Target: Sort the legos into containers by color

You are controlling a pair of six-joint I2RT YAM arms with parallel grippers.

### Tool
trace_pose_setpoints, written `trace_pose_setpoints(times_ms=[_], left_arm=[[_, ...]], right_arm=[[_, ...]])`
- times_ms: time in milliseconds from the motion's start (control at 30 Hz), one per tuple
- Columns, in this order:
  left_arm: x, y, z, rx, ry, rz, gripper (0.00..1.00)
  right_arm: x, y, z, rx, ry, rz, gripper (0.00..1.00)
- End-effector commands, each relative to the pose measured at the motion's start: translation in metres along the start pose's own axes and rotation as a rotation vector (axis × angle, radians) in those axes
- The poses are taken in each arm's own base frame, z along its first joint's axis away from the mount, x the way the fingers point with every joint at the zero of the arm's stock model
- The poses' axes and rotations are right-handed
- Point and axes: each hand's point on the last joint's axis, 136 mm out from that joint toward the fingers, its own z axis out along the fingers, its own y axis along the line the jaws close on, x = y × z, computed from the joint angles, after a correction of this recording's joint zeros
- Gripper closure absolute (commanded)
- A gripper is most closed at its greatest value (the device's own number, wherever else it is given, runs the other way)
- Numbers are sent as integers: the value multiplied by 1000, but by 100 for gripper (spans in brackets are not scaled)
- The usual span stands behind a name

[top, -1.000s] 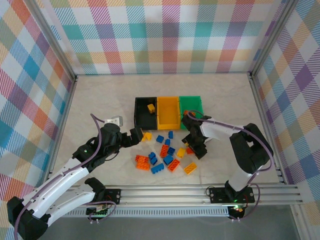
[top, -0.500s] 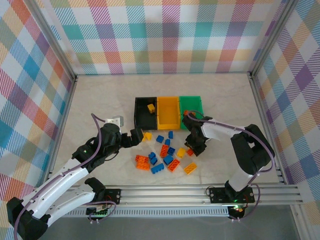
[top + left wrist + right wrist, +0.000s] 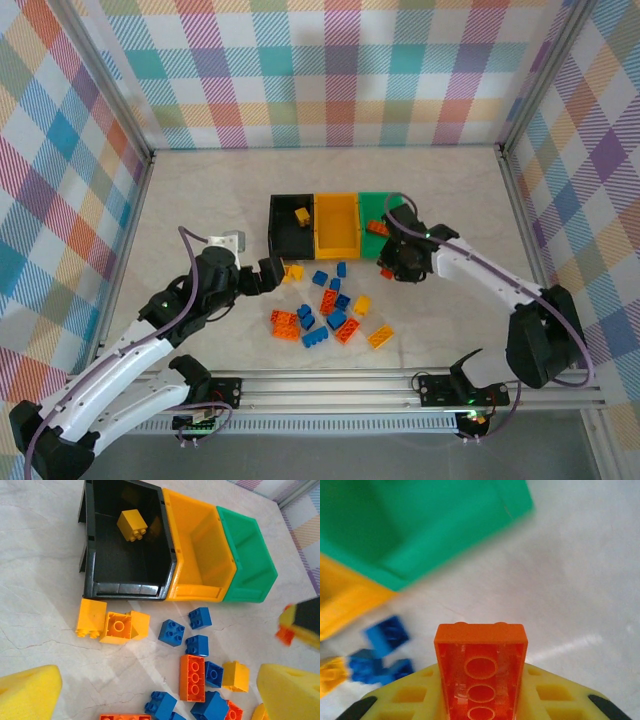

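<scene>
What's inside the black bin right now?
One yellow brick sits in the black bin, toward the back. The remaining floor looks bare; its front lip hides a thin strip.

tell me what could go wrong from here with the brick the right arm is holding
1. The right jaws pinch the orange-red studded plastic brick with its far end sticking out past them, so it may pivot or slip.
2. In the top view it hangs over the table, just in front of the green plastic bin. A loose release could land it on the table.
</scene>
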Motion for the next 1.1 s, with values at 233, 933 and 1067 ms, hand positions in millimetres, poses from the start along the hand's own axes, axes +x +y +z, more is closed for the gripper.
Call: trace_pose_setpoints(times_ms=[233, 933, 1067], left_arm=[[-1, 4, 1, -60, 38, -1, 0], [19, 17, 13, -107, 107, 19, 1], [33, 13, 36, -106, 203, 50, 10]], right_arm=[[-99, 56, 22, -26, -137, -294, 66], [-82, 106, -42, -470, -167, -275, 15], [-49, 92, -47, -542, -115, -270, 14]])
